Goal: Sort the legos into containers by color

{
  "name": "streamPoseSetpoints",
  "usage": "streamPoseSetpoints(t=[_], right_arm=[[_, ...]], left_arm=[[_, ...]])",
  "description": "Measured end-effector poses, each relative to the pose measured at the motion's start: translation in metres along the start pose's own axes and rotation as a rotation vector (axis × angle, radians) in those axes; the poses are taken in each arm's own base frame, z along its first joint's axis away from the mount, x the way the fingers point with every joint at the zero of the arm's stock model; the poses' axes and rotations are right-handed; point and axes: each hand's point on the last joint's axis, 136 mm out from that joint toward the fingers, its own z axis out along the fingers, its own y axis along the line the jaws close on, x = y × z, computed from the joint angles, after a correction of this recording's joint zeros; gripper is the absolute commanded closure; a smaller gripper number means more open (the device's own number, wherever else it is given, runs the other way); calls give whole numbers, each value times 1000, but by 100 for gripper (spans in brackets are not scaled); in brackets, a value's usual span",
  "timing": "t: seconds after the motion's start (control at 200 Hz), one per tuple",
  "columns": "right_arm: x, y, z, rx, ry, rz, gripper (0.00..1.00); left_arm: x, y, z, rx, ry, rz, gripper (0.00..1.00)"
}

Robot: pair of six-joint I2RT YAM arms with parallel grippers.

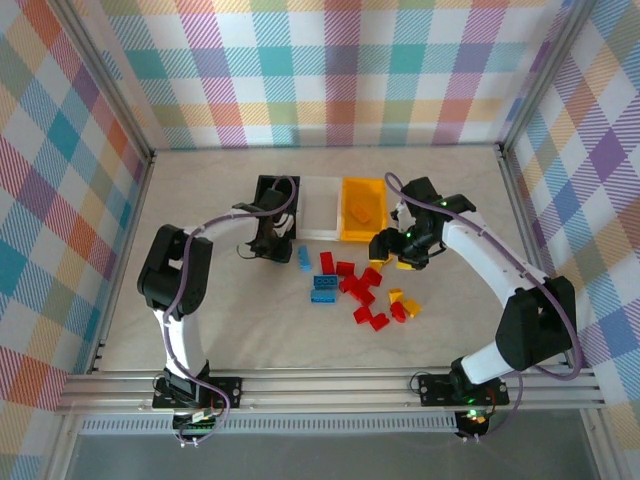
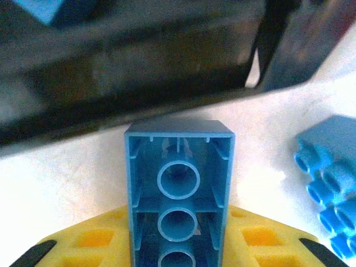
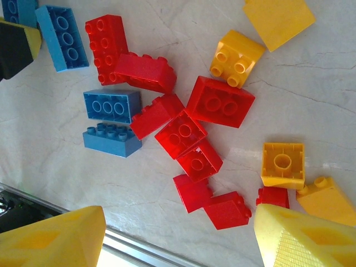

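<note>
Step in hand: blue sorting, grasp phase. The left gripper (image 1: 268, 246) is closing on a blue brick (image 2: 178, 194), hollow underside facing the wrist camera, yellow pads (image 2: 94, 239) on both its sides. The brick sits just at the near wall of the black bin (image 2: 139, 72), not yet over the opening by the look of it. The next move calls for a small carry forward and up over that wall, then a release inside; the brick's leading edge looks close to the wall, so clipping it is the risk. The right gripper (image 3: 178, 222) hangs spread wide with nothing between its fingers (image 3: 55, 239), above the loose pile on the desk (image 1: 220, 310). Under it lie red bricks (image 3: 183, 133), yellow bricks (image 3: 238, 58) and more blue ones (image 3: 111, 105). I judge it is lining up a pick, though I cannot tell which piece. The yellow-orange bin (image 1: 348, 232) already holds an orange piece. The white bin (image 1: 320, 205) sits between the other two, and its contents are not readable. Most bricks are unsorted.
</note>
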Motion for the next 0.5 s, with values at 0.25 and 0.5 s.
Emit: streamPoseSetpoints(t=[0.25,0.5], right_arm=[[-4,1,2,-10,-19,-3,29],[0,-1,11,-16,-5,21,29]], left_arm=[[43,0,-21,-3,57,-55,69],[28,-6,-95,17,-60,-86,68]])
